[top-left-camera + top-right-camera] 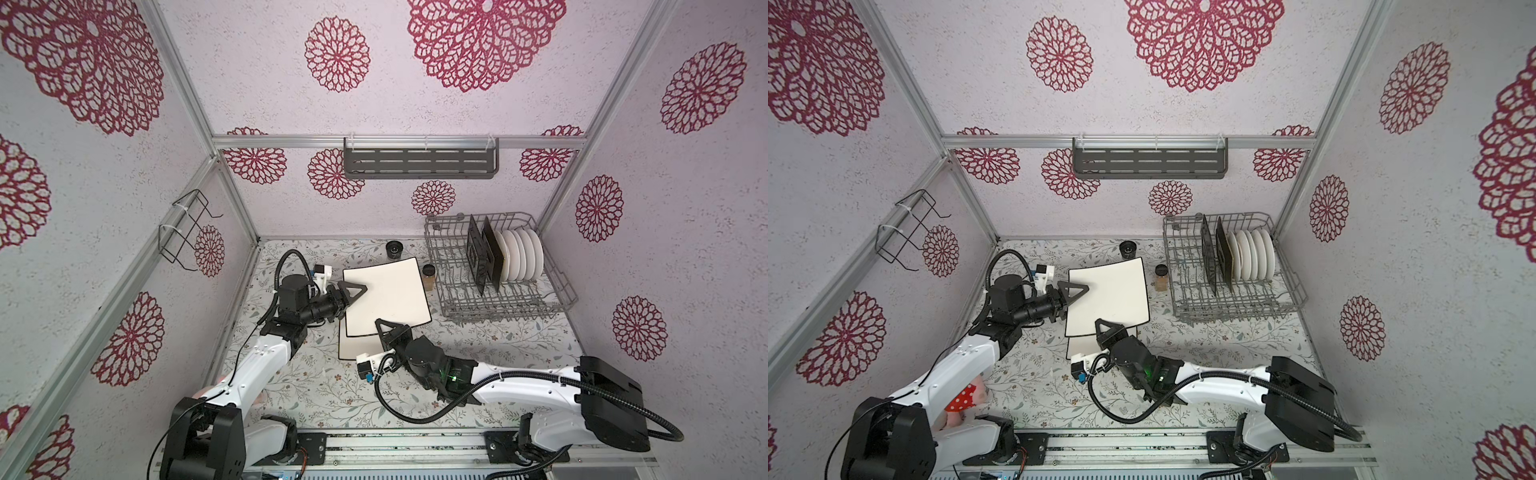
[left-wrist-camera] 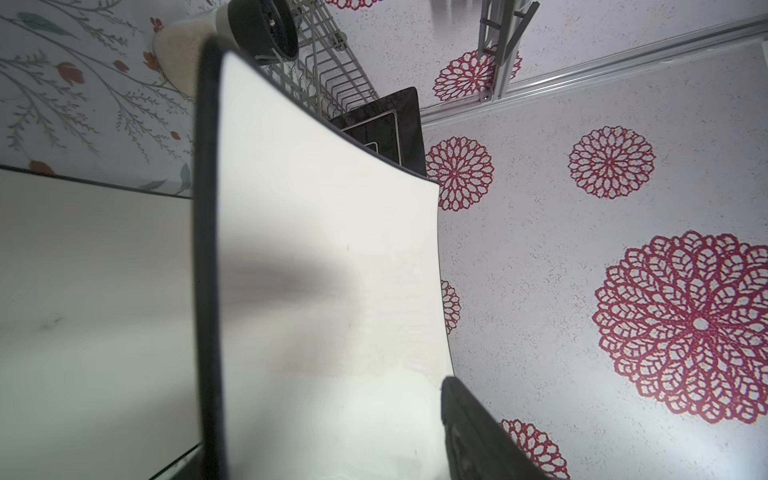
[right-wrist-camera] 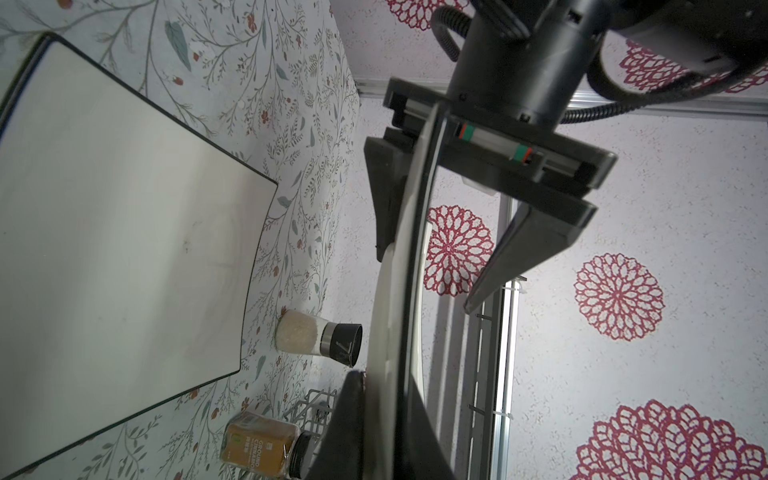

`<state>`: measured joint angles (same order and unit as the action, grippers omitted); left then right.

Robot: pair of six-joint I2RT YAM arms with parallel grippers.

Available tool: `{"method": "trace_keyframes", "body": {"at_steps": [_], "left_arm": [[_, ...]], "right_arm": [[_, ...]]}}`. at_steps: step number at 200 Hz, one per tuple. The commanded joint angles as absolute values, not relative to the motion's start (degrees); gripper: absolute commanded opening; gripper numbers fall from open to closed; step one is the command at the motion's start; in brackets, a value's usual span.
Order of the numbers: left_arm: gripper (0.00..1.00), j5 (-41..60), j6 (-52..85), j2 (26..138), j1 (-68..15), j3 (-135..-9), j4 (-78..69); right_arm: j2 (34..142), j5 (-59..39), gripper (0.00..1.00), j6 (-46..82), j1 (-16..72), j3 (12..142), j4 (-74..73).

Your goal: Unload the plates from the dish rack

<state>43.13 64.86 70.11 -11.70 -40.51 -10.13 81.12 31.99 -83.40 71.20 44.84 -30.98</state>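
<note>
Floral surface (image 1: 332, 395) is occupied by one cream dark-rimmed plate (image 1: 357, 345); a second such plate (image 1: 390, 291) is clamped by the right end effector (image 1: 384, 326), straddled by the parted left end effector (image 1: 357, 295); black square plates (image 1: 494, 262) and white round plates (image 1: 521, 257) are left in the grey wire dish rack (image 1: 457, 307).

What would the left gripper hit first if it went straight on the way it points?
Most likely the cream plate the right gripper holds: its edge sits between the open jaws of the left gripper.

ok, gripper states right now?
Left gripper: jaws open, astride the edge of the raised cream plate.
Right gripper: shut on that plate.
</note>
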Motion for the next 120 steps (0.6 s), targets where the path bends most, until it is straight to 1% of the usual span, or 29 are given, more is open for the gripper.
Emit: {"method": "trace_keyframes", "body": {"at_steps": [1,32,54,120], "left_arm": [[0.6,44.64,66.32,70.14,-11.98,-40.34,-14.72],[0.52,46.46,67.13,71.01,-12.04,-40.35,-15.29],[0.43,46.92,66.99,71.24,-12.09,-40.42,-15.46],[0.29,48.69,67.8,71.43,-12.22,-39.9,-18.07]], "right_arm": [[78.05,35.59,0.0,-85.14,71.34,46.82,-42.93],[78.22,35.38,0.0,-84.75,71.2,46.22,-43.91],[78.47,35.46,0.0,-84.78,71.21,45.78,-45.06],[78.73,35.5,0.0,-84.38,70.88,44.88,-46.21]]}}
